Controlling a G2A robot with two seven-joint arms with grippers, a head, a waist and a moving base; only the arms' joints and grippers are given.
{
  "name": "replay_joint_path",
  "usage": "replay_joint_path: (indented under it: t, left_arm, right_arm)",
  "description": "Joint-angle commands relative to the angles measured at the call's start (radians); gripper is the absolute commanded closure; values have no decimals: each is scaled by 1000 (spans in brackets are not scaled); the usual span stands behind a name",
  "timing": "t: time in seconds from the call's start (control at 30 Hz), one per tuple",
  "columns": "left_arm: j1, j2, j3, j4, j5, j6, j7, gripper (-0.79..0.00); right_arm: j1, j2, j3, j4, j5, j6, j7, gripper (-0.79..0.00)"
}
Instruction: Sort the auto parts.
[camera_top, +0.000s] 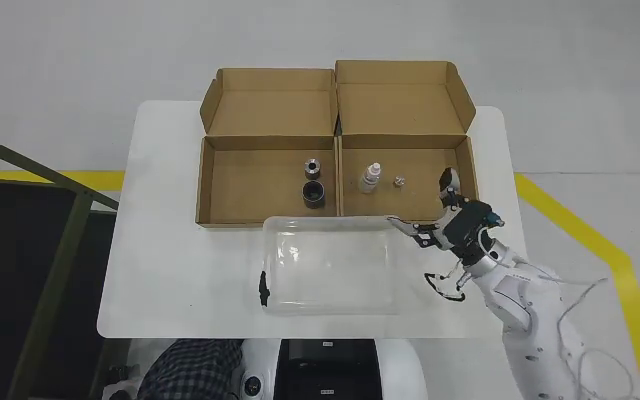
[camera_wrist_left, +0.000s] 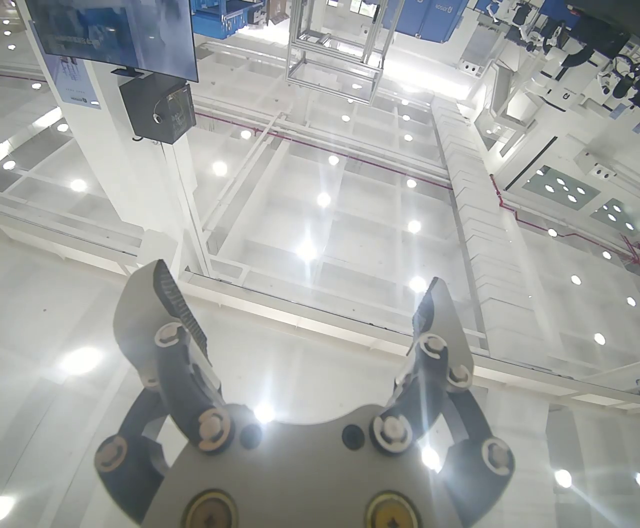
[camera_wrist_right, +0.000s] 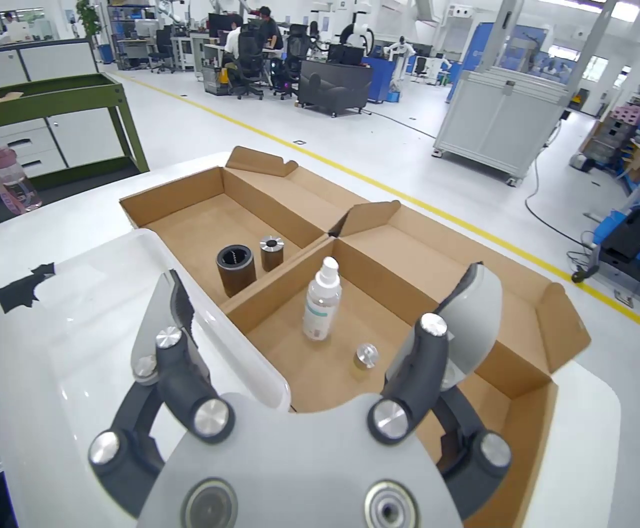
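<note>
Above the white table (camera_top: 150, 280), the right gripper (camera_top: 424, 202) is hovering wide open, empty, over the edge of the cardboard box (camera_top: 425, 160) holding a spray bottle (camera_top: 371, 177) and metal part (camera_top: 398, 181); the left gripper (camera_wrist_left: 296, 277) is gaping, empty, toward the lit ceiling (camera_wrist_left: 350, 200).

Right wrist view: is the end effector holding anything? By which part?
Nothing held. Right end effector is open and empty; left end effector too.
</note>
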Motion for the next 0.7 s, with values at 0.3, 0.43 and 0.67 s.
replay_joint_path:
  t: [0.3, 0.43, 0.67]
  left_arm:
    - [0, 0, 0, 0, 0, 0, 0, -785]
    - [0, 0, 0, 0, 0, 0, 0, -785]
    - [0, 0, 0, 0, 0, 0, 0, -785]
  right_arm:
    - [-165, 10, 150, 40, -30, 88, -241, -785]
    - [-205, 11, 189, 56, -19, 109, -289, -785]
    - [-228, 14, 216, 60, 1, 101, -312, -785]
